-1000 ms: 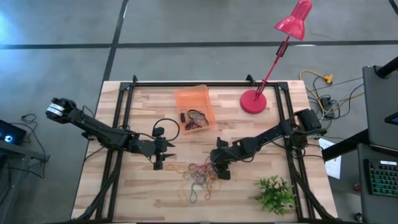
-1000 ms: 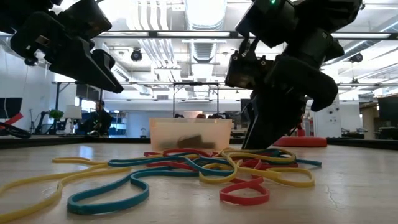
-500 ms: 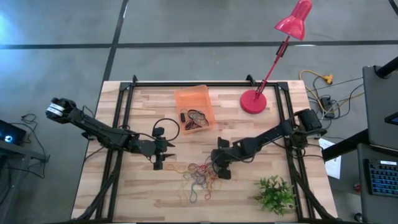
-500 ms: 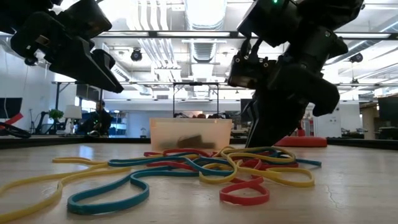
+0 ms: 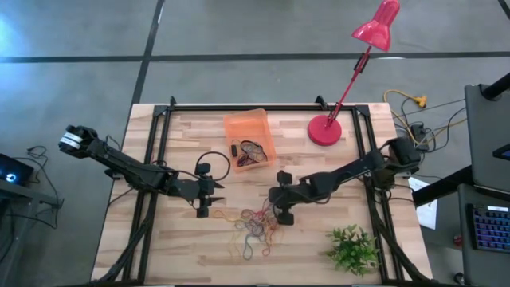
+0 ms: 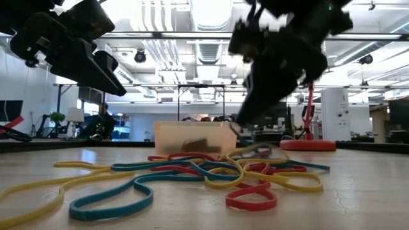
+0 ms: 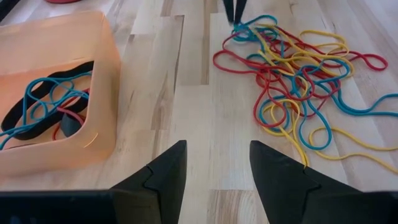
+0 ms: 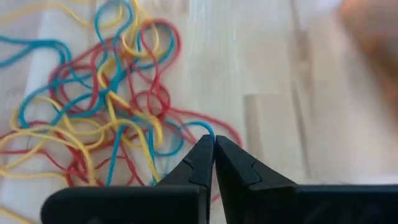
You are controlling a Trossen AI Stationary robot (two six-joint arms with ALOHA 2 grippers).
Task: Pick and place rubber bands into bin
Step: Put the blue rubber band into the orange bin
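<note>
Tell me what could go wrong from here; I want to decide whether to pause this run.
1. The right gripper has its fingers shut at the edge of the tangled rubber bands; lifting may drag several linked bands along, or the thin band may slip out.
2. On the way to the bin, trailing bands could drop on the table or catch the bin's wall.
3. The left gripper waits part open to the left of pile and bin, so the arms could crowd.

The table (image 7: 186,81) is pale wood planks — smooth, with a matt grain. The bin (image 7: 102,74) is translucent orange plastic, faintly glossy. The rubber bands (image 7: 292,68) look like smooth elastic — red, yellow, blue. Both grippers' fingers (image 7: 165,174) are matt black plastic.
</note>
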